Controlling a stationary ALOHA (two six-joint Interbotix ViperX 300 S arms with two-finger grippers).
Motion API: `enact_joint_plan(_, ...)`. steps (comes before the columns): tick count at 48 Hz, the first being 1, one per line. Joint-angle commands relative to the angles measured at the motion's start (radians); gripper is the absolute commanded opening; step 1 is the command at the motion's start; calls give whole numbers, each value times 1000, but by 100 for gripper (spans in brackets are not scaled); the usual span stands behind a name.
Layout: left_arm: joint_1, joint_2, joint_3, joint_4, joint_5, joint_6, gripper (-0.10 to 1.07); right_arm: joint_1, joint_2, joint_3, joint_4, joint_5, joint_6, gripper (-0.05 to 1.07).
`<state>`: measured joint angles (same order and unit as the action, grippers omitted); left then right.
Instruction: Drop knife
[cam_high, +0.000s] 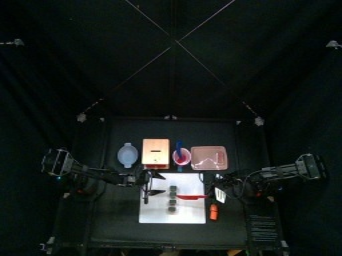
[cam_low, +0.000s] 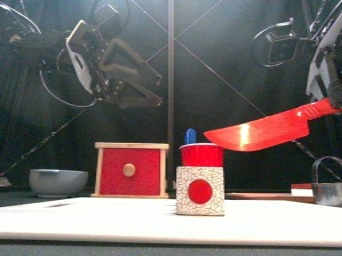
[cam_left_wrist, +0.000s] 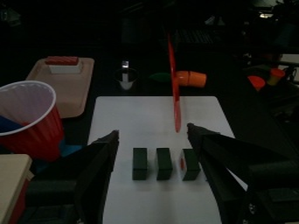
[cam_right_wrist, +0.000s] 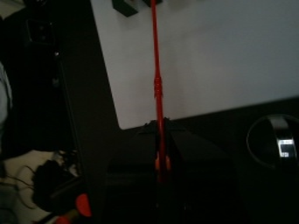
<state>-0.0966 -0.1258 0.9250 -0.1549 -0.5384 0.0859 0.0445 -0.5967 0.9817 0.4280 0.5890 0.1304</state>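
Note:
My right gripper (cam_right_wrist: 160, 133) is shut on the handle end of the slim red knife (cam_right_wrist: 156, 61). The knife hangs in the air over the white board (cam_right_wrist: 211, 61). In the front view the knife (cam_low: 271, 129) is tilted, its tip lower and pointing left, about level with the cup's top, under the right gripper (cam_low: 325, 92). In the top view the knife (cam_high: 210, 209) is over the board's right part. My left gripper (cam_left_wrist: 152, 133) is open and empty above the board (cam_left_wrist: 140, 122), facing the knife (cam_left_wrist: 174, 83).
Four dark green blocks (cam_left_wrist: 163, 164) stand in a row on the board. Behind the board are a grey bowl (cam_low: 58, 181), a red box (cam_low: 131, 170), a red cup (cam_left_wrist: 24, 114) and a pink tray (cam_high: 210, 156). The front block has a red-and-white patterned face.

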Motion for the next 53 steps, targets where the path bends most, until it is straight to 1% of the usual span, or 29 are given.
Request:
enact_joint_plan(1,9,-12,-12,0,-14,3,95,12,-41,-32,-97,29,143,40)
enact_joint_plan(2,9,-12,-12,0,-14,3,95,18,-48,-32,-124,35,189,40)
enact_joint_plan(3,12,-11,-11,0,-14,3,95,26,-58,-35,-169,48,264,40)
enact_joint_plan(5,14,-9,-11,0,-14,3,95,35,-71,-40,-221,69,367,40)
enact_joint_plan(6,14,-9,-11,0,-14,3,95,38,-74,-40,-233,74,393,40)
enact_joint_plan(7,15,-8,-9,0,-14,3,95,46,-80,-43,-273,92,476,40)
enact_joint_plan(10,17,-6,-9,3,-14,3,95,66,-84,-49,-342,124,629,40)
enact_joint_plan(14,18,-5,-5,9,-14,5,95,112,-77,-48,-414,133,801,40)
enact_joint_plan(20,23,-5,2,18,-14,3,95,199,-32,-46,-480,98,1000,40)
enact_joint_plan(26,29,-5,2,21,-14,3,95,229,28,-52,-463,81,1127,40)
enact_joint_plan(33,31,-5,3,26,-14,3,95,229,104,-54,-383,69,1289,41)
enact_joint_plan(36,31,-5,2,28,-14,3,95,232,129,-52,-367,46,1347,41)
enact_joint_plan(41,31,-5,5,34,-14,3,95,241,156,-48,-354,-26,1410,43)
enact_joint_plan(46,34,-5,11,43,-14,3,95,249,178,-46,-350,-117,1437,50)
enact_joint_plan(53,40,-5,17,58,-14,3,95,250,213,-41,-341,-178,1465,65)
